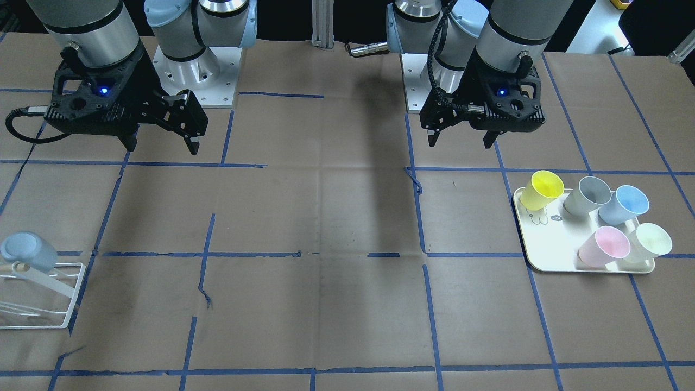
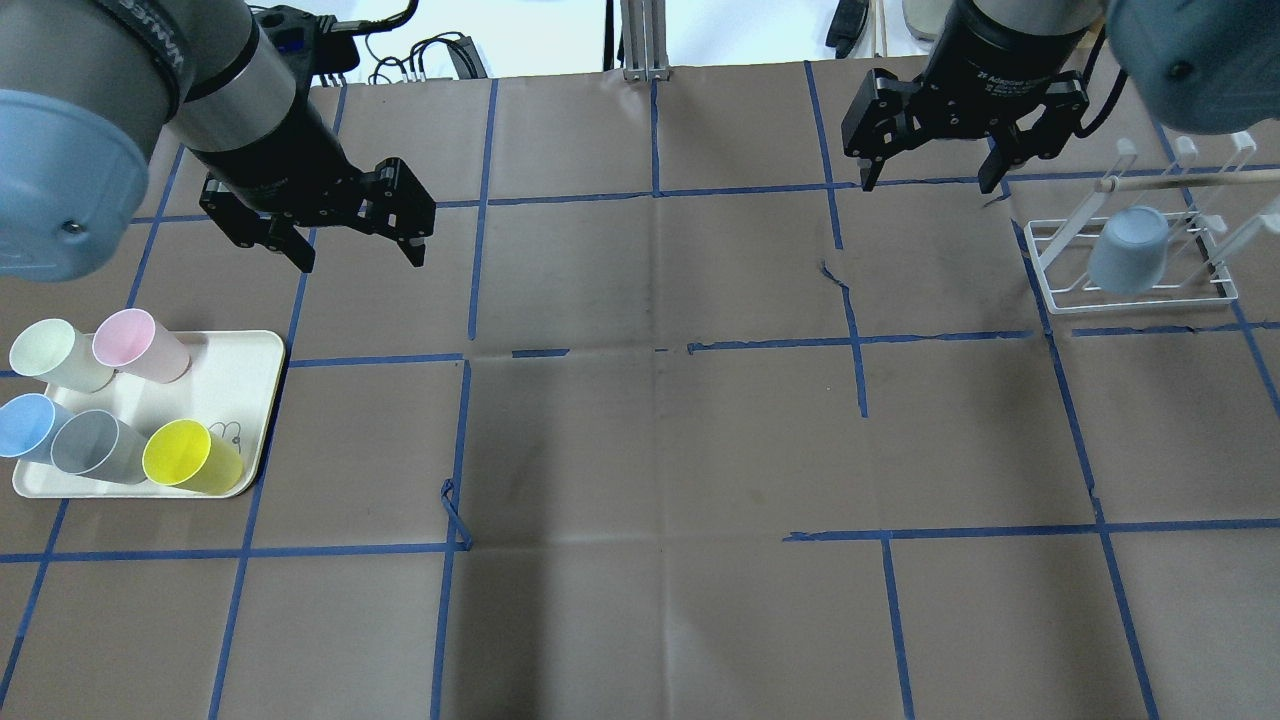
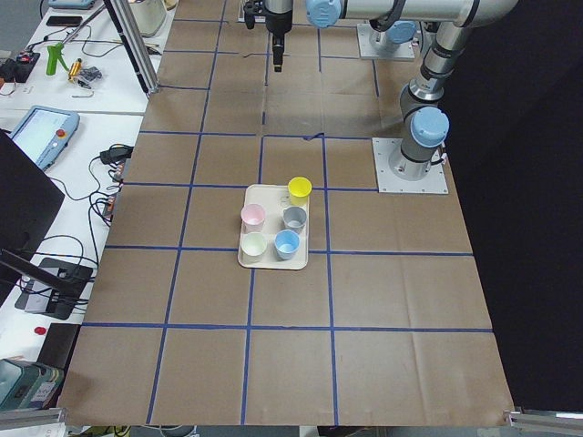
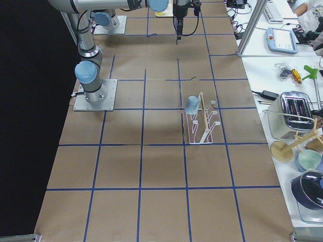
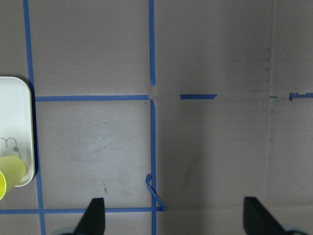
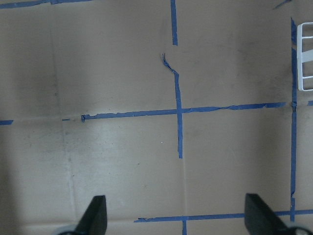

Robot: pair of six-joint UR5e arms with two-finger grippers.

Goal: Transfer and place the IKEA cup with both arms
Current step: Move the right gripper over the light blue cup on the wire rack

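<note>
The pale blue IKEA cup [image 2: 1128,250] sits tilted on a peg of the white wire rack [image 2: 1140,300] on my right side. It also shows in the front view [image 1: 30,251] and the right side view [image 4: 192,105]. My left gripper [image 2: 360,262] is open and empty, raised above the table to the right of the tray, and shows in the front view [image 1: 460,143] too. My right gripper [image 2: 925,186] is open and empty, raised to the left of the rack, and shows in the front view [image 1: 163,149]. Both wrist views show open fingertips over bare paper.
A cream tray [image 2: 240,360] on my left side holds a yellow cup [image 2: 190,457], a grey cup [image 2: 95,447], a sky-blue cup [image 2: 25,425], a pink cup [image 2: 138,343] and a pale green cup [image 2: 55,353]. Brown paper with blue tape lines covers the table.
</note>
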